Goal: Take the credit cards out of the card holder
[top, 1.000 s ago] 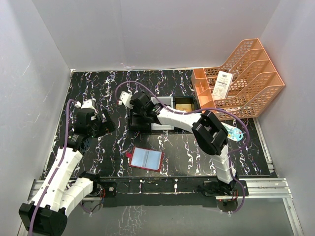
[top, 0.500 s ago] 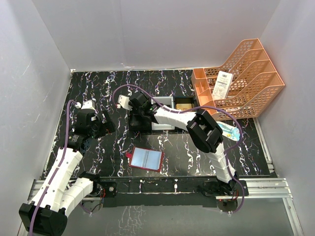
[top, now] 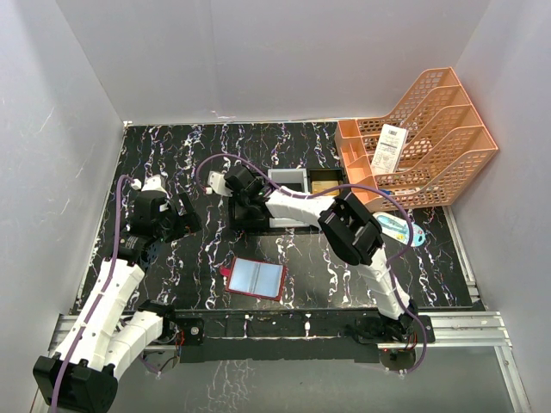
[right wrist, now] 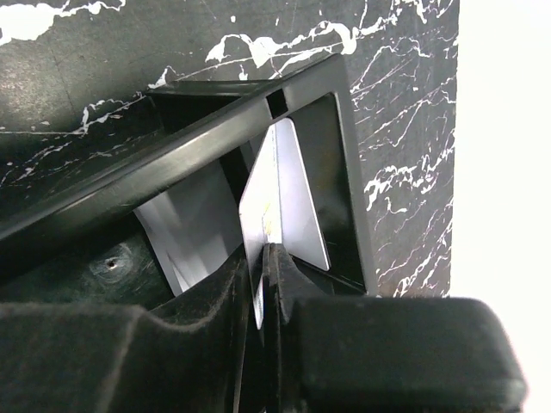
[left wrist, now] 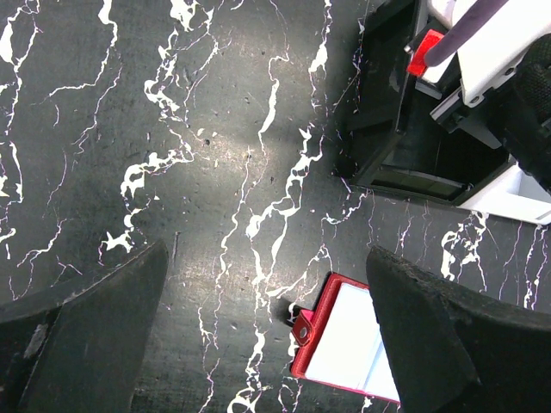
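Note:
The card holder (top: 255,278) lies open on the table, dark red with pale blue inner pockets; in the left wrist view the card holder (left wrist: 344,348) shows its snap tab. My right gripper (top: 244,206) reaches into the left black compartment of the tray (top: 288,175). The right gripper (right wrist: 263,254) is shut on a silvery credit card (right wrist: 284,198), held on edge inside the tray's (right wrist: 215,129) black walls. An orange-gold card (top: 323,185) lies in the tray's right compartment. My left gripper (top: 182,217) hovers wide open left of the wallet, and the left gripper (left wrist: 267,258) holds nothing.
An orange mesh file rack (top: 422,129) with a white tag (top: 390,148) stands at the back right. A light blue object (top: 405,231) lies right of my right arm. Grey walls close in on three sides.
My right arm has moved down, carrying the card lower into the left black compartment; the white compartment still shows. The left arm and the wallet have not moved.

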Robot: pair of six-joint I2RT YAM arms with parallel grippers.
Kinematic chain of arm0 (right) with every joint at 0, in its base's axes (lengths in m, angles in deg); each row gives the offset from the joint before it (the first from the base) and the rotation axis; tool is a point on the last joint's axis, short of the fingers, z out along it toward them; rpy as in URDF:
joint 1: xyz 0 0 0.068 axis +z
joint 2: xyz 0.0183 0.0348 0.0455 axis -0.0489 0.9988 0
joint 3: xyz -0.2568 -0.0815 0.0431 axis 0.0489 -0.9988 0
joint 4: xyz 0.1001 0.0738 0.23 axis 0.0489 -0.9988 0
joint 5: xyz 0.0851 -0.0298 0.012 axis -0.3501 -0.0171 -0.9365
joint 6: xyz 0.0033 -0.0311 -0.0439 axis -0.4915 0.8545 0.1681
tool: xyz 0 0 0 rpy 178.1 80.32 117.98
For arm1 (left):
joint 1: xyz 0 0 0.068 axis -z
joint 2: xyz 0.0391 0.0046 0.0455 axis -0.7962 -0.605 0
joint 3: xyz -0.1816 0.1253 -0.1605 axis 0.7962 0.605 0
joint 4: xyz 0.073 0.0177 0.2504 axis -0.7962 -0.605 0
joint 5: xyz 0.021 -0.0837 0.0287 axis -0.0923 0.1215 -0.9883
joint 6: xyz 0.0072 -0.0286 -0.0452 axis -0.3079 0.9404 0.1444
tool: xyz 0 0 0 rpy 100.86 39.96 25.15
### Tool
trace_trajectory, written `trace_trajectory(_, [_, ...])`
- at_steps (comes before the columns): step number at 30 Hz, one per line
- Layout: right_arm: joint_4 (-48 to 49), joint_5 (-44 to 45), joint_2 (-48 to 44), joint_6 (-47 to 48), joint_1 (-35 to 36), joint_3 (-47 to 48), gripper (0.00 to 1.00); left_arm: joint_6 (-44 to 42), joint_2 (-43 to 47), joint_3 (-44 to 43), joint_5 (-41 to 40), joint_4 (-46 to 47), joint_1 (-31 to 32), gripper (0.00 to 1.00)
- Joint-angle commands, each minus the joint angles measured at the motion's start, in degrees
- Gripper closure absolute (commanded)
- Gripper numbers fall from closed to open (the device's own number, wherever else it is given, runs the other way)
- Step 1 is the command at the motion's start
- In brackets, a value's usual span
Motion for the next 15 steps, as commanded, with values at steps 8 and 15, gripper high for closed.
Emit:
trace_trajectory(8, [1.03, -3.47, -4.6, -2.15, -0.23, 0.85, 0.57, -0.58, 1.02, -0.09, -0.75, -0.12, -0.17, 0.01])
trace_trajectory(15, [-0.2, -6.84, -8.76, -4.61, -0.32, 0.03, 0.47, -0.83, 0.47, 0.04, 0.29, 0.2, -0.2, 0.01])
